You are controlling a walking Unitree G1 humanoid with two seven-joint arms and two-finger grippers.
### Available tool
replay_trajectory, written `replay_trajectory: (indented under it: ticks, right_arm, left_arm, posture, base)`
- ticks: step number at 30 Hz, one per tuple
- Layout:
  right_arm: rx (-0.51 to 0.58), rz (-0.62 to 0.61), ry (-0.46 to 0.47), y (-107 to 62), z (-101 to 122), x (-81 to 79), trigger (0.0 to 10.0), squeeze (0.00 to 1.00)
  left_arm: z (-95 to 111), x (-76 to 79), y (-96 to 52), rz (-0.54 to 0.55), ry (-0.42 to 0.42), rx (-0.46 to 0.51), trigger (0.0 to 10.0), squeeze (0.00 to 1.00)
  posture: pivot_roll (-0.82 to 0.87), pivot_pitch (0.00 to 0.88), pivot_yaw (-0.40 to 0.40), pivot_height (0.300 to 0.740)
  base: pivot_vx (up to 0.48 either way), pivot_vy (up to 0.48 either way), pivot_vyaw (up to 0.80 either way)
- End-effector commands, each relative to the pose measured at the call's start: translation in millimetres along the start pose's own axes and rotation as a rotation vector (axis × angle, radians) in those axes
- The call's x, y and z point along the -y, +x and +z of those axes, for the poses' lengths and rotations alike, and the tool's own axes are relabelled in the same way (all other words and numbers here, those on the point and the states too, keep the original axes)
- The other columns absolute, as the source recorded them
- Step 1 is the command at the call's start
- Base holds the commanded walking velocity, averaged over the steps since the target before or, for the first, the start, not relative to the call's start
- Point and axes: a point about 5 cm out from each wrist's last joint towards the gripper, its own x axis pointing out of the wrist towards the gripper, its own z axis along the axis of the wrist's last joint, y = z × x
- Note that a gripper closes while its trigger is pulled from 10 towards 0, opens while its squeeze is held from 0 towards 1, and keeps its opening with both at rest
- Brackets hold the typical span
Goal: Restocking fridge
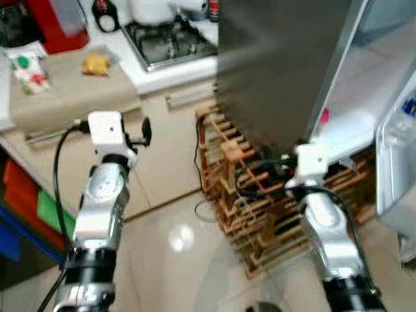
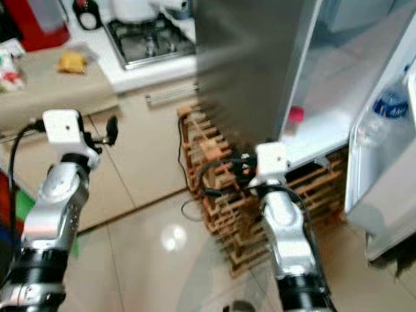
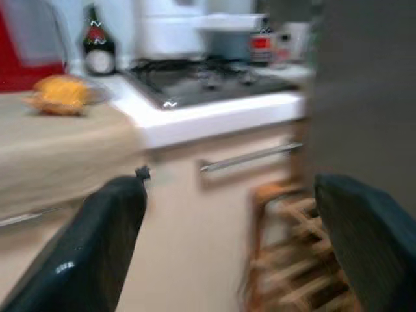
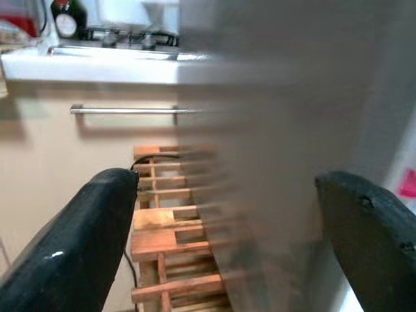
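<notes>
The fridge [image 1: 279, 71] stands open at the right, its grey side wall facing me. A small pink item [image 2: 296, 115] lies on a lower shelf, and a water bottle [image 2: 390, 107] stands in the open door's rack. My right gripper [image 4: 227, 214] is open and empty, held low beside the fridge's side wall, just above the wooden rack. My left gripper [image 3: 227, 214] is also open and empty, raised in front of the cabinet below the counter. Both views are blurred.
A wooden wine rack [image 1: 253, 214] stands on the floor against the fridge. The counter [image 1: 78, 91] carries a yellow food item [image 1: 95, 64] and a packet [image 1: 29, 71]. Further back are a gas hob [image 1: 169, 42], a dark bottle [image 3: 99, 45] and a red appliance [image 1: 58, 23].
</notes>
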Motion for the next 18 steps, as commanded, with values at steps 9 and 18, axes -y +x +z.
replay_trajectory:
  ticks: [9,18]
  right_arm:
    - [-0.022,-0.266,-0.069,-6.5,3,66.1,10.0,0.00]
    - [-0.034,-0.228,-0.004,-32.9,-7,60.7,10.0,0.00]
  left_arm:
    - [0,-11.4,-3.3,0.004,0.027,0.005,10.0,0.00]
    - [-5,-8.0,-6.1,-0.018,0.025,-0.007,10.0,0.00]
  posture:
    - [-0.10,0.000,0.092,0.740]
    - [-0.12,0.000,0.089,0.740]
  base:
    - [0.000,0.000,0.00]
    - [0.000,0.000,0.00]
